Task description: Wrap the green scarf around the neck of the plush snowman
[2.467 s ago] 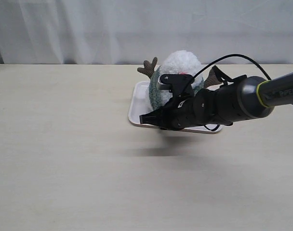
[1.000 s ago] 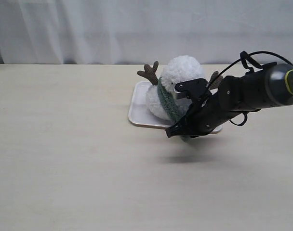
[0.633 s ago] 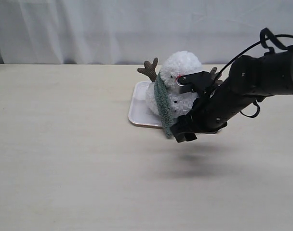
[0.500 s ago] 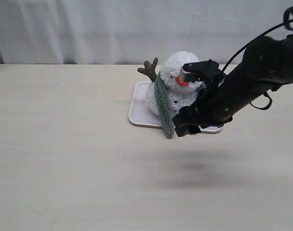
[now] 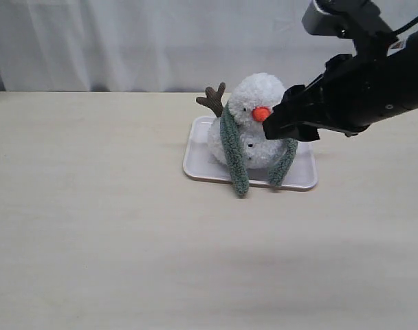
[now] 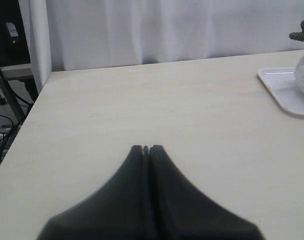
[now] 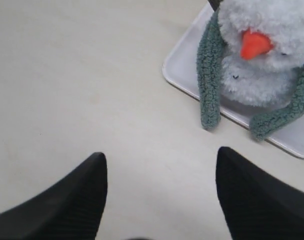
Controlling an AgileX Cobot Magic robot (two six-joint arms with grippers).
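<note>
The plush snowman [image 5: 258, 103] stands upright on a white tray [image 5: 195, 162], orange nose facing forward. The green scarf [image 5: 234, 157] lies round its neck, and both ends hang down the front; the second end [image 5: 283, 162] rests on the tray. My right gripper [image 5: 280, 126] hovers open above and just right of the snowman, holding nothing. The right wrist view shows the gripper [image 7: 159, 161] with its jaws wide apart over bare table, the scarf [image 7: 210, 75] and snowman [image 7: 272, 55] beyond them. My left gripper [image 6: 145, 148] is shut and empty, far from the tray [image 6: 279, 89].
A white curtain [image 5: 161, 41] hangs behind the table's far edge. The left table edge [image 6: 27, 130] drops off beside a stand with cables. The snowman's brown twig arm [image 5: 212, 98] sticks out to the left of its head.
My right gripper has let go of the scarf end and risen up and to the right, away from the snowman. The freed end now hangs down the snowman's right front.
</note>
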